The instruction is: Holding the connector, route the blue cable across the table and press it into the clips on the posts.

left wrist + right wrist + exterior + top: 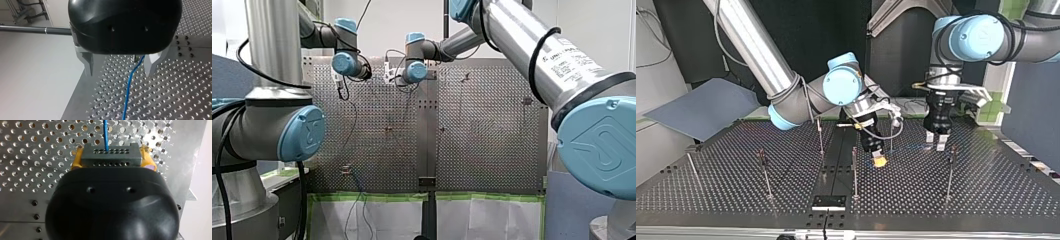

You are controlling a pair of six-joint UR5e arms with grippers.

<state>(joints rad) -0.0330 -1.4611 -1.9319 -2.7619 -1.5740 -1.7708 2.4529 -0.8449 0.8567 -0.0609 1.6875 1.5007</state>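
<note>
Right gripper (112, 147): yellow pads clamped on both ends of the grey connector (111, 158), which is held low over the perforated table (986, 190). The blue cable (106, 131) leaves the connector's far face and runs away across the holes. In the top view, the near post (854, 172) stands just beside the connector.

Left gripper (119, 74): metal fingers spread, gripping nothing. The cable passes between them, nearer one finger than the other, and appears to touch neither. This gripper hangs apart from the connector, further along the cable. The far post (950, 172) stands beyond it, on the side away from the connector.

The clips are too small to read, and no cable is seen seated in any.

Judgement: routing is at an early stage. To do the step well:
- Hold the connector level, so the cable is not bent sharply where it exits the connector.
- Centre the cable between the left fingers and use them as a loose guide.
- Take up slack before nearing a post.
- Bring the cable to clip height and press it straight in.

Risk: a slack loop could snag the post beside the connector.
</note>
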